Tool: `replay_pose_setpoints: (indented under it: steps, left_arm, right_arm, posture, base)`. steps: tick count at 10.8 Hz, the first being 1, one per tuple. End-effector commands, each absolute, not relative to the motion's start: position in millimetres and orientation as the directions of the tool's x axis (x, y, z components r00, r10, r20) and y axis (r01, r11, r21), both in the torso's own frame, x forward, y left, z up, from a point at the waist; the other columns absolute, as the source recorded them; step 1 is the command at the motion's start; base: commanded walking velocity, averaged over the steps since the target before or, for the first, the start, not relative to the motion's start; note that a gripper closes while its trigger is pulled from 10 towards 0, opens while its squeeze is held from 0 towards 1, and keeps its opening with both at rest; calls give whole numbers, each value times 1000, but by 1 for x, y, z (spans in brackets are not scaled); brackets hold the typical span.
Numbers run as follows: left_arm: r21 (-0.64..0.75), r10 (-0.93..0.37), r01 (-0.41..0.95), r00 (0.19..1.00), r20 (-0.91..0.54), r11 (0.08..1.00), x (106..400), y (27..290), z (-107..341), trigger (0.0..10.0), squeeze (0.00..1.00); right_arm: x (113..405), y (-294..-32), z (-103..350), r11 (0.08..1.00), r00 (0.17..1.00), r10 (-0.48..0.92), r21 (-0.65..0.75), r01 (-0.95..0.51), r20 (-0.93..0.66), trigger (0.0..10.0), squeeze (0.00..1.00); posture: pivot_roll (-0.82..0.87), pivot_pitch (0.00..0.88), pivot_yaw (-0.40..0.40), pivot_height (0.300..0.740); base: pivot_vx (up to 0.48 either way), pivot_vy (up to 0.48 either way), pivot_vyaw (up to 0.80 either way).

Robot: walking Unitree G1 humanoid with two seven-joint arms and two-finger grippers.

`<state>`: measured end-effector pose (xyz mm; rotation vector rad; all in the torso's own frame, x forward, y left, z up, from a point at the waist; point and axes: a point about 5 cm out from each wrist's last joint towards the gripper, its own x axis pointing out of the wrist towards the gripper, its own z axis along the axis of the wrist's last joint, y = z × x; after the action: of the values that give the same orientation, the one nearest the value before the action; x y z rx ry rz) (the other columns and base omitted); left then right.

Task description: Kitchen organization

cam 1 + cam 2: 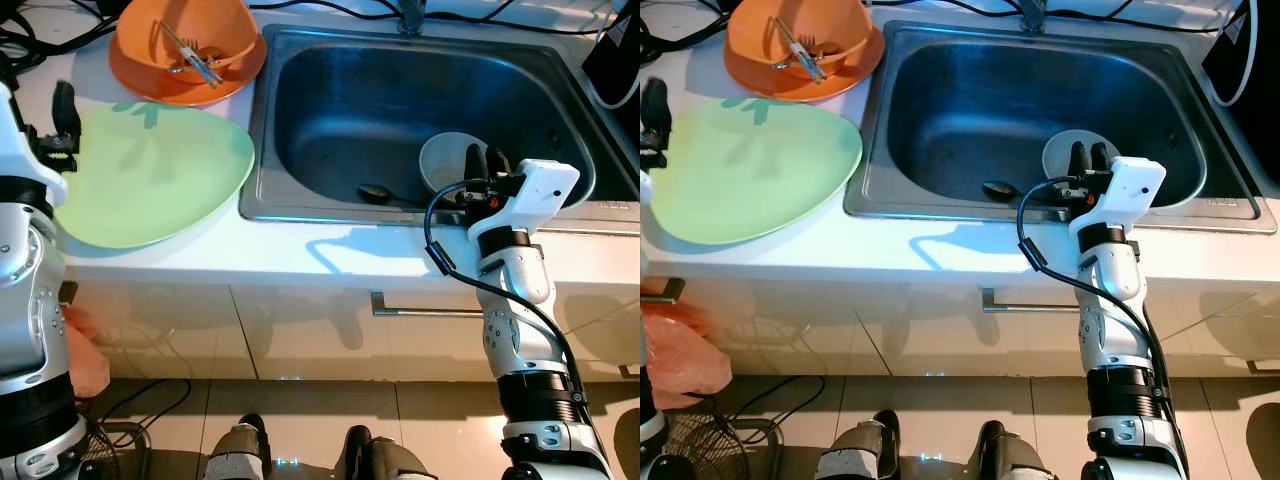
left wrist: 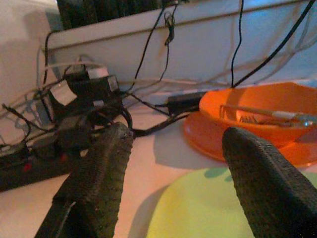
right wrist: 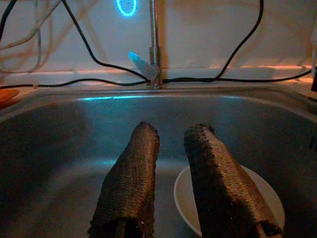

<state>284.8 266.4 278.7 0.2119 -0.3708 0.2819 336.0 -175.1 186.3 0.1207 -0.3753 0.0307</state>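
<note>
Right tool: I have it over the sink's near edge, fingers slightly parted, nothing held.
White bowl: sits in the sink just under those fingers; likely rigid, slick and breakable, so I'd pinch its rim.
Spoon: lies on the sink floor beside the bowl.
Left tool: wide open, empty, above the green plate on the desk.
Orange bowl: far corner, holding cutlery.
</note>
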Motion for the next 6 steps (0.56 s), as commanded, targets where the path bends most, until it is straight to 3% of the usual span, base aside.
replay_pose_setpoints:
  steps: [1, 6]
  left_arm:
    - [142, 243, -316, 891, 383, 938, 280, 266, 280, 10000, 1000]
    - [80, 245, -280, 923, 295, 957, 284, 274, 284, 10000, 1000]
  right_arm:
    - [337, -175, 178, 992, 944, 15, 112, -55, 330, 10000, 0]
    - [337, -174, 176, 992, 946, 21, 110, -60, 324, 10000, 0]
  posture:
    - [228, 223, -70, 740]
    - [229, 220, -62, 740]
  base:
    - [0, 0, 0]
    - [0, 0, 0]
